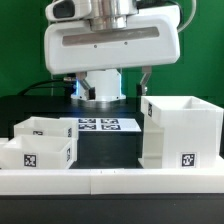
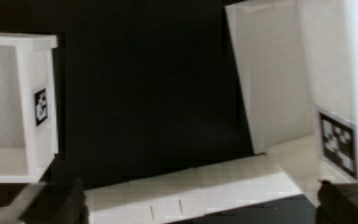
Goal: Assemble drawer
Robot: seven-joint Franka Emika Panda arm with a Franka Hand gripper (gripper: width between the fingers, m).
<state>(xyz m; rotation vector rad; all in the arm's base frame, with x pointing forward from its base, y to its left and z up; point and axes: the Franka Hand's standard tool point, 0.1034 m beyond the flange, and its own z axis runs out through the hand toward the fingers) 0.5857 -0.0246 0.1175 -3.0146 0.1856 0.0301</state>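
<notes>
My fingers [image 2: 55, 203] are spread wide with nothing between them, hanging over the black table [image 1: 110, 150] in the gap between the drawer's parts. The tall casing [image 1: 180, 130] stands upright on the exterior view's right, beside the low white rail [image 1: 110, 182]. The two trays [image 1: 40, 152] sit close together on the left. The marker board [image 1: 100, 125] lies flat farther back.
</notes>
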